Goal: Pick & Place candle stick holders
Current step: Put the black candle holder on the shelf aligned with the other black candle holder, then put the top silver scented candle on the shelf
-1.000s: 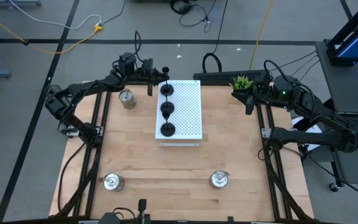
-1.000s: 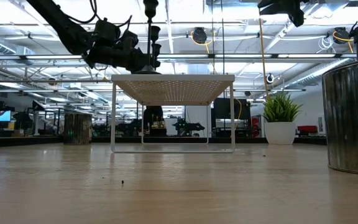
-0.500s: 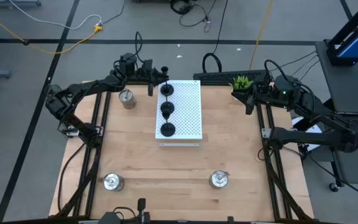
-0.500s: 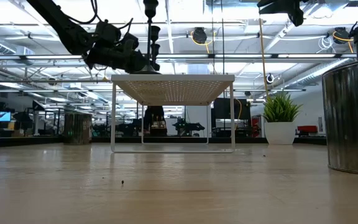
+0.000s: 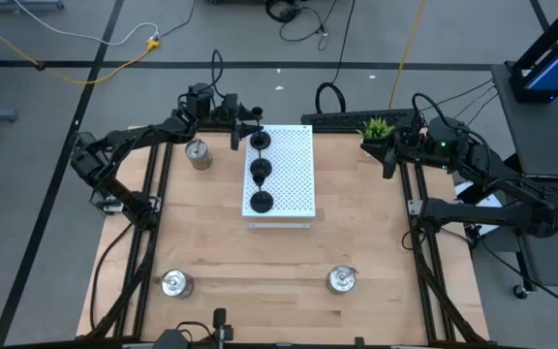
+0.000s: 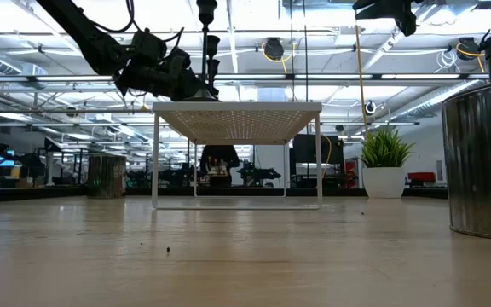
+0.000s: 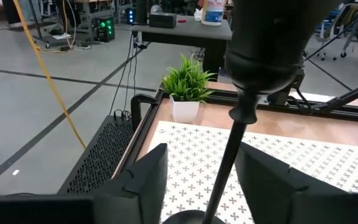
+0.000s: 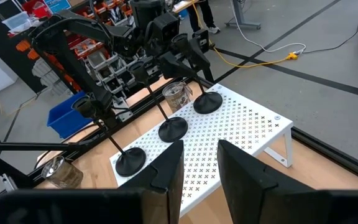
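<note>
Three black candle stick holders and three silver canisters are counted in the high view. The three black ones stand in a row along the left side of the white perforated board point(image 5: 281, 174): the far black holder point(image 5: 260, 142), the middle black holder point(image 5: 260, 172) and the near black holder point(image 5: 260, 203), each upright on a round base.

The three silver ones are spread over the wooden table point(image 5: 289, 262): one silver canister point(image 5: 199, 153) just left of the board at the far side, a second silver canister point(image 5: 174, 283) at the near left, and a third silver canister point(image 5: 341, 280) at the near right.

The left gripper point(image 5: 244, 125) is held at the far black holder; in the left wrist view its fingers point(image 7: 146, 177) are seen parted on either side of the thin stem point(image 7: 227, 163), clear of it.

The right gripper point(image 5: 392, 149) is parked at the far right table edge, beside one small potted plant point(image 5: 377, 129); its fingers point(image 8: 167, 165) are seen apart with nothing between them.
</note>
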Available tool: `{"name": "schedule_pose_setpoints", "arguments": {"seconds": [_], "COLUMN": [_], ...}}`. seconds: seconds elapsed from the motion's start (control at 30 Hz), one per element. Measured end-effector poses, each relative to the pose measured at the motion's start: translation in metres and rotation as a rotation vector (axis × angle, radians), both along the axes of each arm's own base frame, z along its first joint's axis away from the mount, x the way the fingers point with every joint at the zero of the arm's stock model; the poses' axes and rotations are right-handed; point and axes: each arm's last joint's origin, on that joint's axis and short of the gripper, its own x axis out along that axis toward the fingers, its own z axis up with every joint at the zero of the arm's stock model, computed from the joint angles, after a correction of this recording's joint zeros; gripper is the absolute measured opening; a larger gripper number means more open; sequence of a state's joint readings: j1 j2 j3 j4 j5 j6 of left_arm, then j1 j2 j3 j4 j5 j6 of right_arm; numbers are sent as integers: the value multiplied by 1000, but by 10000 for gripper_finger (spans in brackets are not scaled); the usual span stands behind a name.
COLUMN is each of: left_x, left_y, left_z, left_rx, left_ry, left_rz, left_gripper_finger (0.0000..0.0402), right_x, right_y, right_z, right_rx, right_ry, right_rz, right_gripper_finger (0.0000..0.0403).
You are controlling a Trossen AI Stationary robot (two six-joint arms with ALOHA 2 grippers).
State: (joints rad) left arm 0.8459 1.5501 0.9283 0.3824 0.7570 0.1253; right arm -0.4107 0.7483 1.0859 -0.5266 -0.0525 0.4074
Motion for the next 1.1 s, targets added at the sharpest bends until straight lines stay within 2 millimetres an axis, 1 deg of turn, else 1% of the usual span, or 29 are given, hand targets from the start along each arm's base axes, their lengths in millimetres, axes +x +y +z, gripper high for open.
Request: {"name": "schedule_pose_setpoints", "arguments": {"seconds": [0.27, 0.5, 0.73, 0.83, 0.97, 1.1], "left_x": [0, 0, -16, -23, -32, -40], "left_y": [0, 0, -1, -5, -12, -19], "left_z": [0, 0, 10, 18, 23, 29], "left_rx": [-22, -25, -20, 5, 33, 29], "left_ry": [-3, -2, 42, 62, 139, 184], "left_rz": [5, 7, 90, 118, 196, 262], "left_gripper_finger": [252, 286, 303, 308, 312, 313], "right_x": [0, 0, 0, 0, 0, 0], "right_y": [0, 0, 0, 0, 0, 0], "right_z": [0, 0, 0, 0, 0, 0], "right_rx": [0, -1, -6, -7, -10, -10], "right_ry": [0, 0, 3, 3, 3, 4], "right_rz": [0, 1, 3, 3, 4, 4], "right_gripper_finger": [89, 89, 89, 89, 89, 89]}}
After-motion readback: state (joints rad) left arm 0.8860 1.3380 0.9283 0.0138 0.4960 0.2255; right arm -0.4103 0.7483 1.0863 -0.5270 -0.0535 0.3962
